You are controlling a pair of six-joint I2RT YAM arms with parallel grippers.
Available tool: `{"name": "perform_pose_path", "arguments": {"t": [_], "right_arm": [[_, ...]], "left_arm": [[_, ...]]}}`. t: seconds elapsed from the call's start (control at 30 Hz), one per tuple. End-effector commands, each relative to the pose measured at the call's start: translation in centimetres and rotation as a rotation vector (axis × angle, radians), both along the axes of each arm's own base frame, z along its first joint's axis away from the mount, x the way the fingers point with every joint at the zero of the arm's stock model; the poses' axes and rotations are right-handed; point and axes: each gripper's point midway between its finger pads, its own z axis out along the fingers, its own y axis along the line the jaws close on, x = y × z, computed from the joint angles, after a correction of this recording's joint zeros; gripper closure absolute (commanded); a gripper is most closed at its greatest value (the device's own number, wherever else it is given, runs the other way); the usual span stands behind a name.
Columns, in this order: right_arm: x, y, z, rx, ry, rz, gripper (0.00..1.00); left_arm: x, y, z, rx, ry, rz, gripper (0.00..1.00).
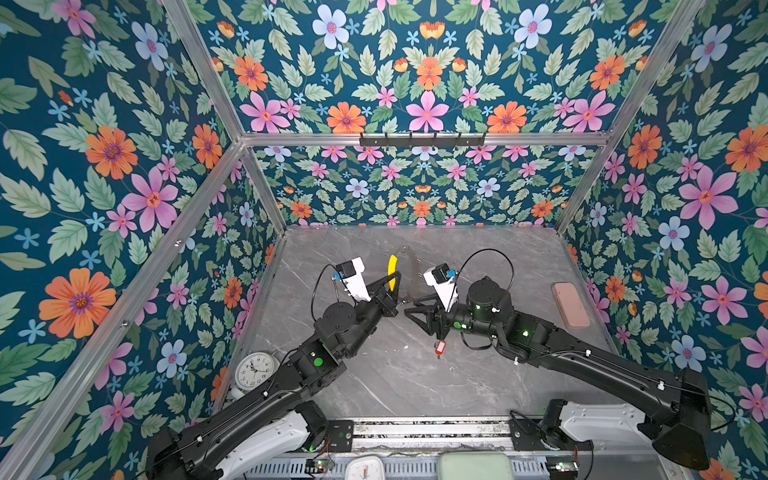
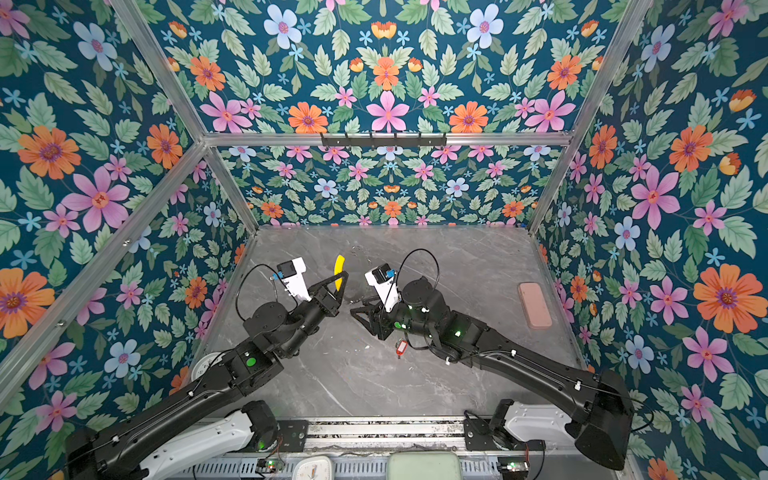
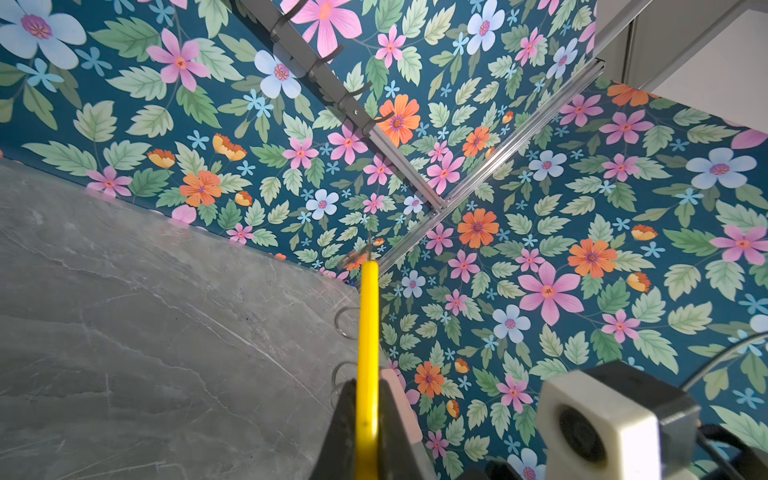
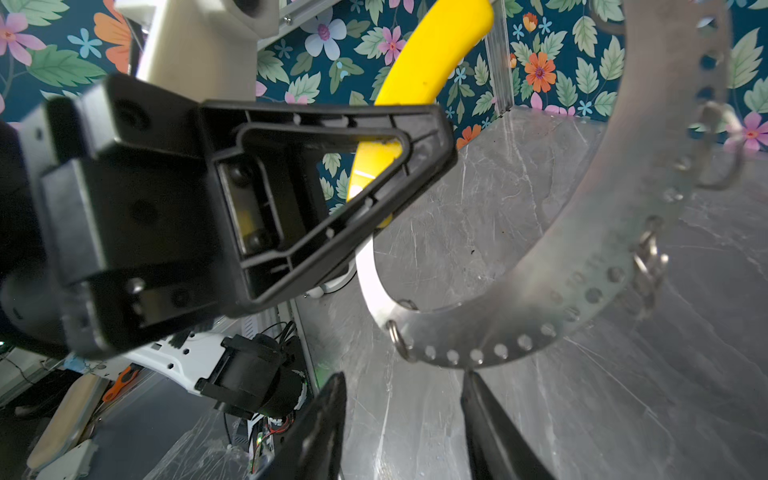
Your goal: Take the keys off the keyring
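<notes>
Slippage is the main worry. In both top views the left pincer [image 1: 395,279] is clamped tight on the yellow part [image 1: 392,266] of the keyring [image 1: 410,266], holding the hoop on edge over the middle of the table [image 1: 415,386]. The right pincer [image 1: 415,319] hangs just near of it, part open and empty. A red-tagged key [image 1: 440,347] lies on the table under the right arm, where a sweep could knock it.

Left wrist view: only a narrow pinch on the yellow.

Right wrist view: small loops [image 4: 400,337] hang on the hoop and no blue-tagged key shows, so tugging a bare loop might twist the hoop free.
</notes>
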Motion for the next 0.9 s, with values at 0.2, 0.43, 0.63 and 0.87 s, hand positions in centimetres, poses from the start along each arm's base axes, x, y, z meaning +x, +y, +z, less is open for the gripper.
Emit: {"name": "perform_pose_path", "arguments": {"t": [0.2,0.43,0.63,0.87], "right_arm": [[0.2,0.7,1.2,0.047,-0.01,0.012,0.68],[0.4,1.3,1.2,0.057,-0.002,0.013,0.75],[0.6,1.7,1.2,0.064,0.005,0.013,0.77],[0.8,1.8,1.1,0.061,0.002,0.003,0.86]], "left_arm": [[0.0,0.5,0.8,-0.005,-0.028,0.052,1.0],[0.0,0.6,0.6,0.002,-0.027,0.07,1.0],[0.1,0.6,0.4,0.004,-0.021,0.082,1.0],[0.1,0.7,0.4,0.005,-0.022,0.092,1.0]]}}
